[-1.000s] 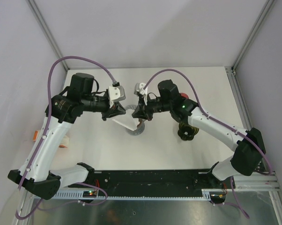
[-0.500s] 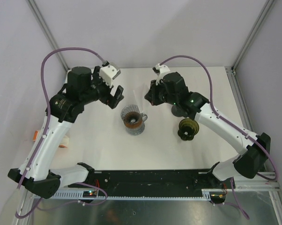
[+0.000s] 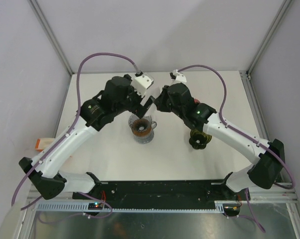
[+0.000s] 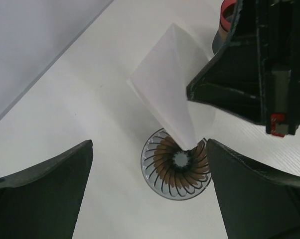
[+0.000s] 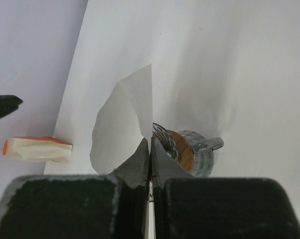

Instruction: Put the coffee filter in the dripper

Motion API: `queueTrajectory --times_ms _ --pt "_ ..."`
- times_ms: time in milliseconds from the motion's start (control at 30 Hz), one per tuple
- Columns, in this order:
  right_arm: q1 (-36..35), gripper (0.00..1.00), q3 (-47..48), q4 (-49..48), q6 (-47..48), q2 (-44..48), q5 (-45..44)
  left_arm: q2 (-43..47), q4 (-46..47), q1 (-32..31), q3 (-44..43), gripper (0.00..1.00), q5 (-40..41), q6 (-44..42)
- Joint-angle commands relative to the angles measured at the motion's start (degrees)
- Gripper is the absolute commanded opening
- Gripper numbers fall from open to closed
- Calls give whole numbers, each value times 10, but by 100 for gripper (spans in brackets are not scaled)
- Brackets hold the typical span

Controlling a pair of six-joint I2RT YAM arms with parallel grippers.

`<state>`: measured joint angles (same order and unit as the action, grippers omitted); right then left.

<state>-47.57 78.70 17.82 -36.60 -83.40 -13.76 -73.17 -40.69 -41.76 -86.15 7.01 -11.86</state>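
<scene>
Over the dripper (image 4: 177, 164), mid-frame: filter (image 4: 162, 89) poised tip-down.
Right pincer (image 5: 150, 148) is clamped on the filter's edge, aiming its point at the cone's mouth so it can seat; left pincer (image 4: 149, 149) hangs spread wide above the dripper, holding nothing, likely moving in to grip the filter.

no readable text, labels or numbers

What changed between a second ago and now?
The left claw opened and let go of the coffee filter, drew back, then swung in toward the middle again. The right claw pulled back from the dripper toward the far side, still shut on the coffee filter. The dripper has not moved.
</scene>
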Motion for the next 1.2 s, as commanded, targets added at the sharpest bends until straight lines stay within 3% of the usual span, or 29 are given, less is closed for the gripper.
queueTrajectory --times_ms 0,267,600,1067,1167 --pt "-4 0 -5 -53 -44 12 -33 -8 49 -22 -5 99 34 17" --pt "-2 0 -8 -69 -52 13 -11 -29 65 -25 17 94 59 13" --pt "-3 0 -12 -63 -49 9 8 -50 99 -25 27 52 132 -8" --pt "19 0 -36 -60 -51 12 14 -36 116 -25 50 4 194 -53" --pt "20 0 -40 -60 -44 13 20 -32 116 -25 60 1 199 -66"
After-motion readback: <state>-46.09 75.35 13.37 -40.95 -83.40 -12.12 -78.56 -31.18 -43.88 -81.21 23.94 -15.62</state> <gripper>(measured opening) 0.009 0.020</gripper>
